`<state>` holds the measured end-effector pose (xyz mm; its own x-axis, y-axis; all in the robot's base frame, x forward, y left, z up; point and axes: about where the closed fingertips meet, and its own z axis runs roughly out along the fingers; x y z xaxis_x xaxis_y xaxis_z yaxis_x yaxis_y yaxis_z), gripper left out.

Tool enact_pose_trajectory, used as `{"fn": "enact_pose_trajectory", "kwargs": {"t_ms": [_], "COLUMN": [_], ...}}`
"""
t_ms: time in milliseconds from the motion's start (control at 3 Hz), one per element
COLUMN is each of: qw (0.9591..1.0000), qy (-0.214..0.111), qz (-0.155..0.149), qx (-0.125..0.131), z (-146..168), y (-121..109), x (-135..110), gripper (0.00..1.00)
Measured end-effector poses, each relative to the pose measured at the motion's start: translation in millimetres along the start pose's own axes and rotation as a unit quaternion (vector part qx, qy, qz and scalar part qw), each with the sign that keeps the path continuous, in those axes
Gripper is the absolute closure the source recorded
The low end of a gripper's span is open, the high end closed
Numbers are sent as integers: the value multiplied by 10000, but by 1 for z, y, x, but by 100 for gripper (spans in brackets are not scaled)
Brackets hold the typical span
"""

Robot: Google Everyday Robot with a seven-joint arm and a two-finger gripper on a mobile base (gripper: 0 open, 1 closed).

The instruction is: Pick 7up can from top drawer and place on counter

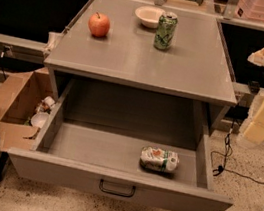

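The 7up can (159, 159), white with green patches, lies on its side in the right part of the open top drawer (89, 145). The drawer is pulled fully out, and its front panel carries a dark wire handle (116, 189). The counter (145, 59) is the grey top above it. My gripper (255, 132) hangs at the right edge of the view, beside the cabinet's right side, above and to the right of the can and apart from it. It holds nothing that I can see.
On the counter stand a red apple (99, 24) at the left, a white bowl (149, 15) at the back and a darker green patterned can (165, 30) beside it. An open cardboard box (15, 107) sits on the floor at the left. Cables (232, 168) lie on the floor at the right.
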<state>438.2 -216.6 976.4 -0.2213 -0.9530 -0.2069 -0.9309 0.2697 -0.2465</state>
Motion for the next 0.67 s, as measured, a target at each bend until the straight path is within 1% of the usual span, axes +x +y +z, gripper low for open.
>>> {"fn": "enact_pose_trajectory", "kwargs": {"t_ms": [333,667], "qw": [10000,9999], "qy": [0,-100], "qz": [0,-67], "qx": [0,-68], "z": [0,15], "y": [0,3], "x": [0,-5], "gripper": [0,0]}}
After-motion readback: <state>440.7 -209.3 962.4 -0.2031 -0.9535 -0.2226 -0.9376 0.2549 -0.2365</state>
